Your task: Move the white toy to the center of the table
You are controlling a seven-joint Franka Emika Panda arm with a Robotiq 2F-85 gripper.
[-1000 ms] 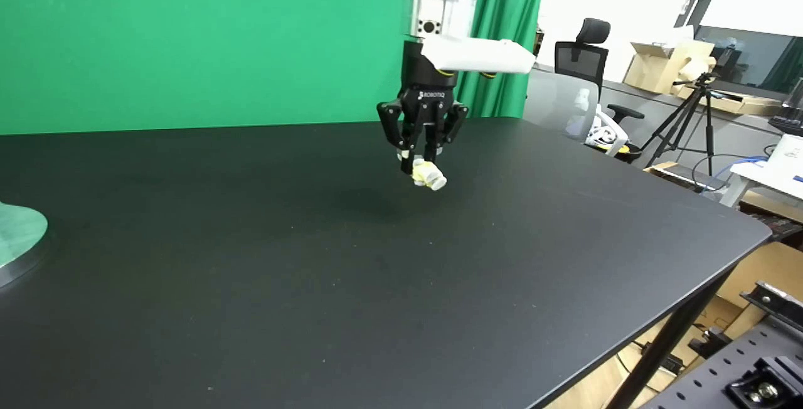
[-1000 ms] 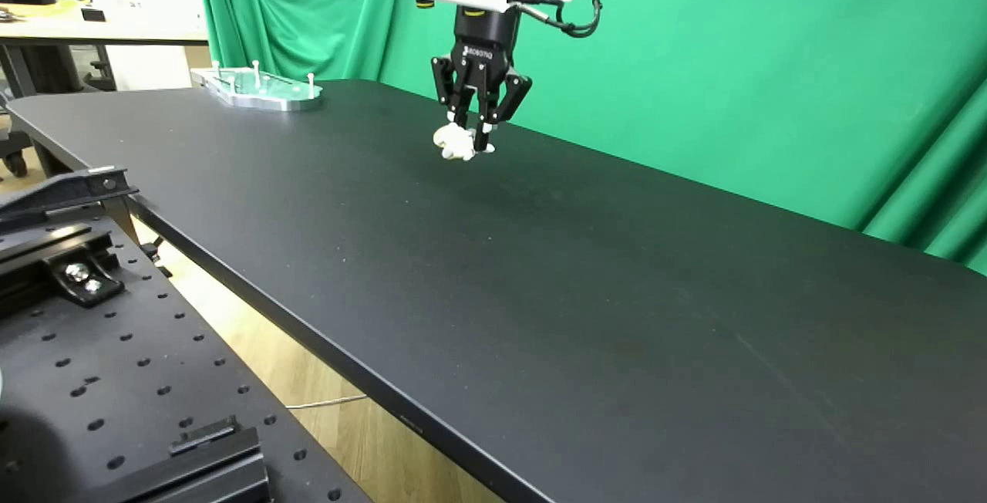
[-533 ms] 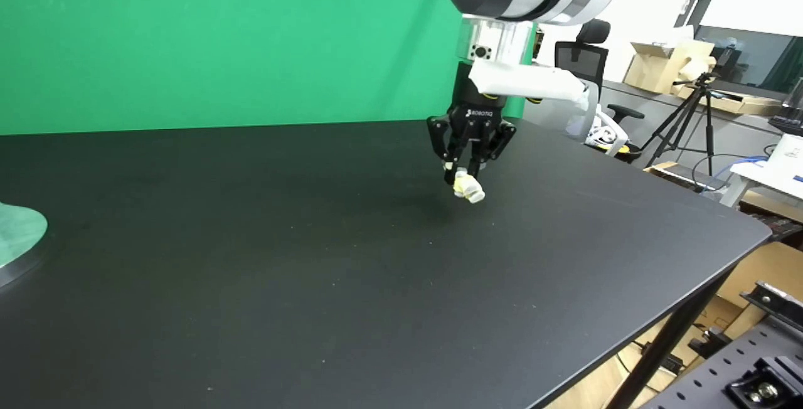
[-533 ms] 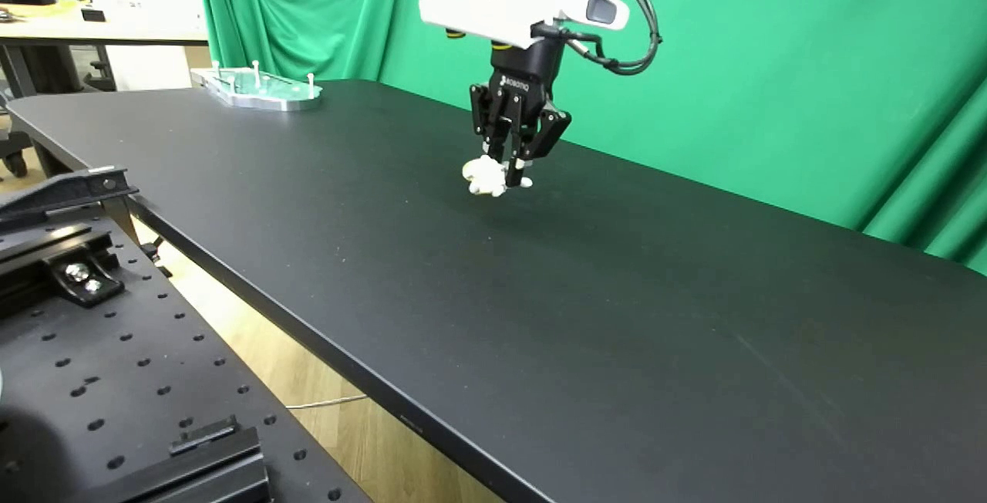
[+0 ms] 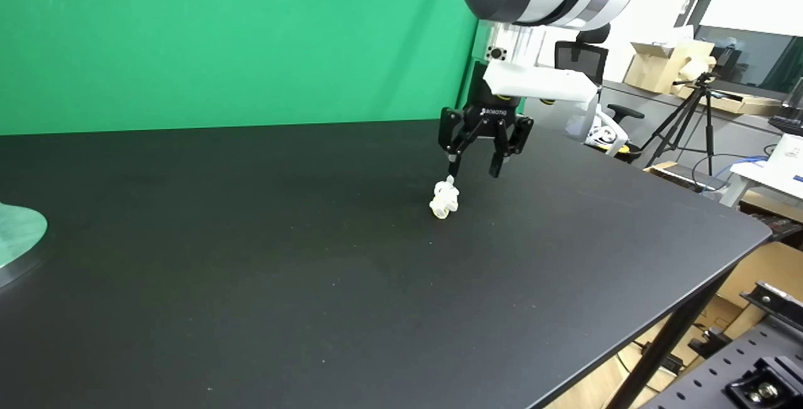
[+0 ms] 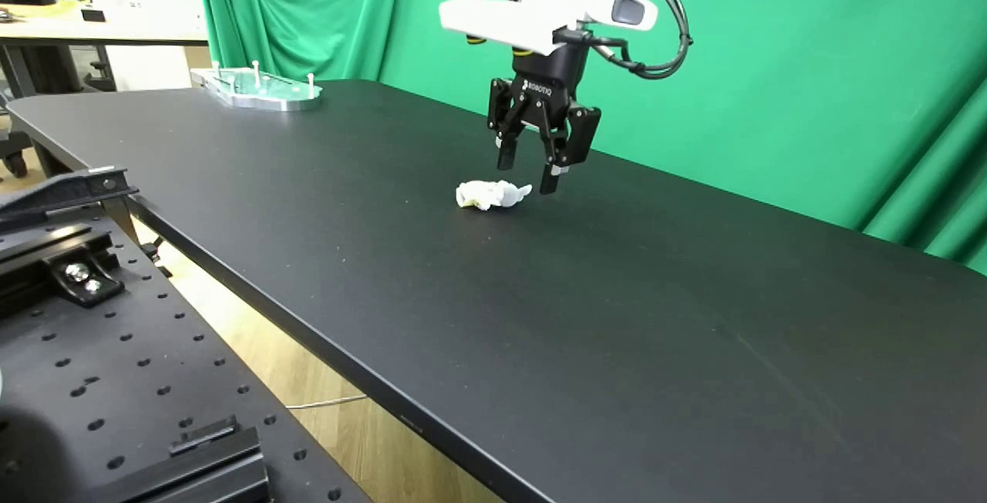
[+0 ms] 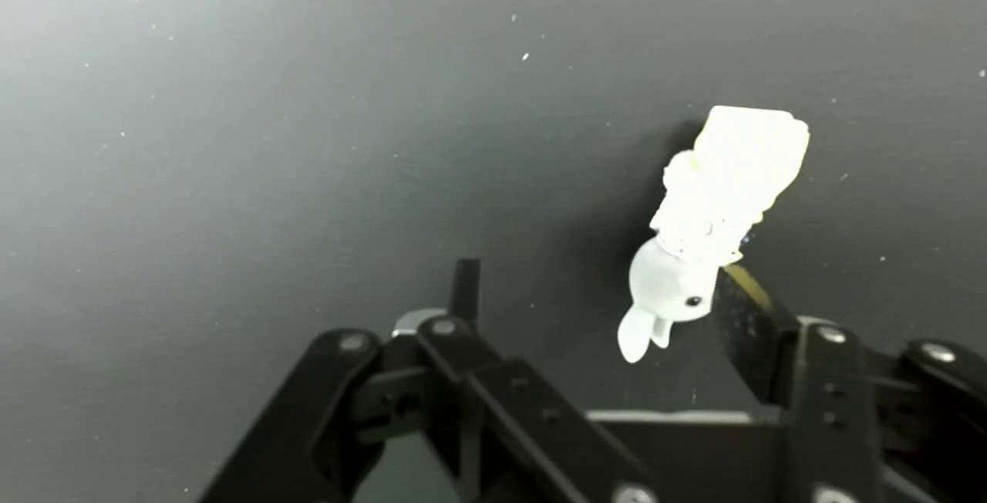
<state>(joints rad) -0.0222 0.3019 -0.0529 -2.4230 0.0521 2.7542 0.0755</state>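
Black table [image 5: 282, 308] before green backdrop [image 5: 219, 45]. Toy [image 6: 492, 194] lies on table, ungripped; gripper [image 5: 474, 174] spread apart, just beside. Set-down looks done; true centre hard to judge; retreat likely remains.

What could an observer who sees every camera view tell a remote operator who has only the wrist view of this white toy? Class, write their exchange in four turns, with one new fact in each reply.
Operator: In my wrist view, the toy seems to meet one finger of the open gripper. Does it touch?
Observer: It appears not to: in an exterior view, the table shows between the toy and both fingers.
Operator: What else sits on the table?
Observer: A pale green board with upright pegs, near the table's far end in an exterior view.
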